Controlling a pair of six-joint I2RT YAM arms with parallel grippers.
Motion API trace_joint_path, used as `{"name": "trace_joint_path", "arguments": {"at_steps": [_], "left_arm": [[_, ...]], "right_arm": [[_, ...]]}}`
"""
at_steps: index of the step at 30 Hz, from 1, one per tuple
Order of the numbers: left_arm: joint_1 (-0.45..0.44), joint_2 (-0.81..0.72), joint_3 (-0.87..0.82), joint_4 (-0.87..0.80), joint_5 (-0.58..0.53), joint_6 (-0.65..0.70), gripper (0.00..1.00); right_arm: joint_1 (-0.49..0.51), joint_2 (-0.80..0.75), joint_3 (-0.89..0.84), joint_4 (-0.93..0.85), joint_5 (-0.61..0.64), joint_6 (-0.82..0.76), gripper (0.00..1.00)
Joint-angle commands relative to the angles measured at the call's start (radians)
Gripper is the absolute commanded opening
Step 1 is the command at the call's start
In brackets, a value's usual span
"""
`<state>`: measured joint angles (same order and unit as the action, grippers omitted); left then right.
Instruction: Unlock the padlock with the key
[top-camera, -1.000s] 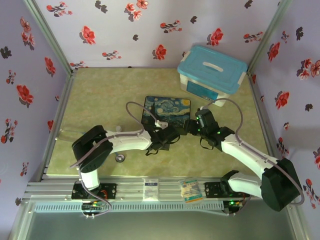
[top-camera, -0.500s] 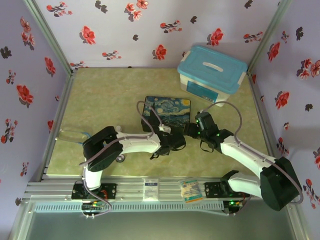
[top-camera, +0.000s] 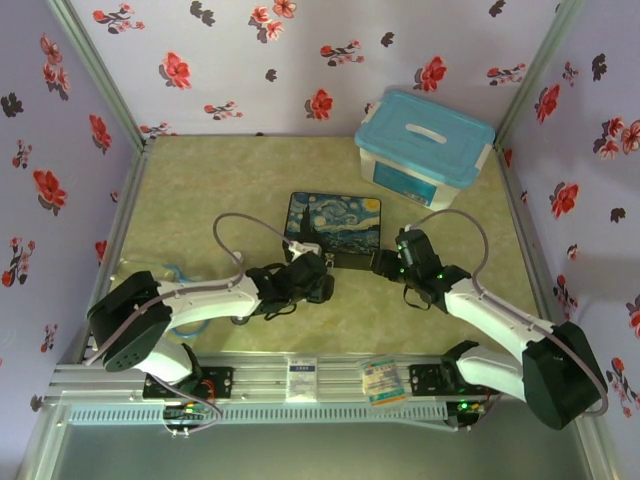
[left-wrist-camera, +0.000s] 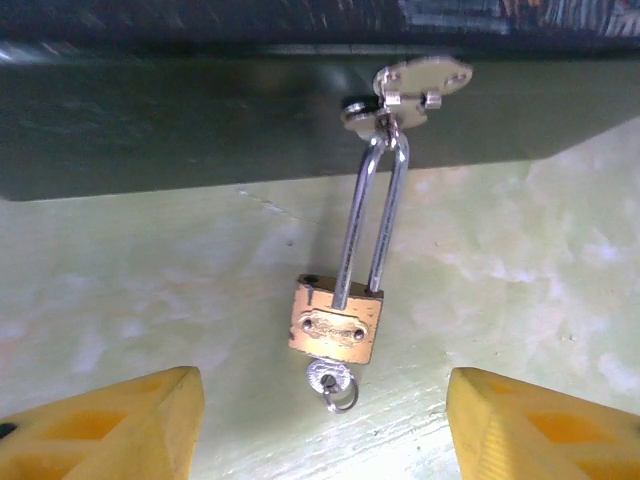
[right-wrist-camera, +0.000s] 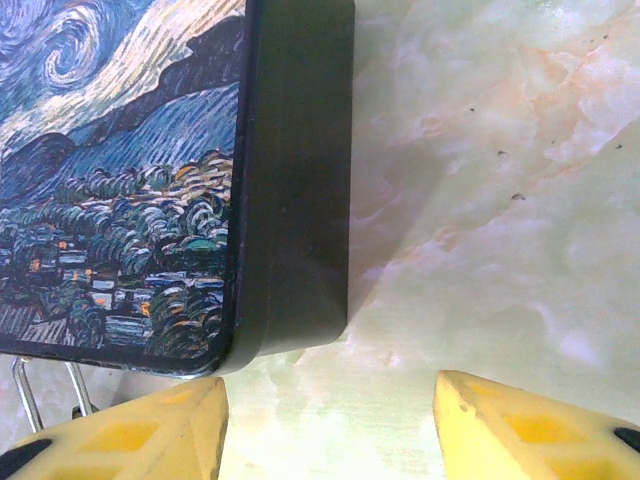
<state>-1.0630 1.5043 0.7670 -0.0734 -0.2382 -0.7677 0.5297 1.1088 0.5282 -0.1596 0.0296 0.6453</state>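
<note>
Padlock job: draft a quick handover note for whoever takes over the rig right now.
Left pincer: open, empty, facing the padlock.
Right pincer: open, empty, at the painted box corner.
Padlock hangs from the box's hasp, lying on the table; key sits in its keyhole.
Done: key inserted.
To do: unhook the shackle, which looks already open.

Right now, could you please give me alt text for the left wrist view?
A small brass padlock lies on the green table, its long silver shackle looped through the hasp of a dark box, a tiny key at its bottom. Two yellow fingers stand apart, touching nothing.
</note>
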Motion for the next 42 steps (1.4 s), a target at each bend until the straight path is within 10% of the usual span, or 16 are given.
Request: {"name": "trace_joint_path", "arguments": {"at_steps": [1,10,22,33,42], "left_arm": [[0.029,0.014,-0.067,0.24,0.139,0.089,0.65],[-0.005,0.201,0.086,0.078,-0.002,0.137,0.59],[-0.108,0.332,0.302,-0.339,-0.23,-0.122,0.47],[-0.088,0.313,0.253,-0.165,-0.16,-0.05,0.22],[-0.053,0.209,0.11,0.115,0.068,-0.055,0.22]], "right_arm": [[-0.007,-0.026,-0.018,0.02,-0.014,-0.014,0.58],[-0.008,-0.061,-0.037,0.003,-0.007,-0.016,0.58],[-0.011,-0.058,-0.06,0.0,-0.008,-0.013,0.58],[-0.013,-0.052,-0.096,0.042,-0.018,-0.004,0.58],[-0.016,-0.067,-0.123,0.054,-0.02,-0.001,0.58]]}}
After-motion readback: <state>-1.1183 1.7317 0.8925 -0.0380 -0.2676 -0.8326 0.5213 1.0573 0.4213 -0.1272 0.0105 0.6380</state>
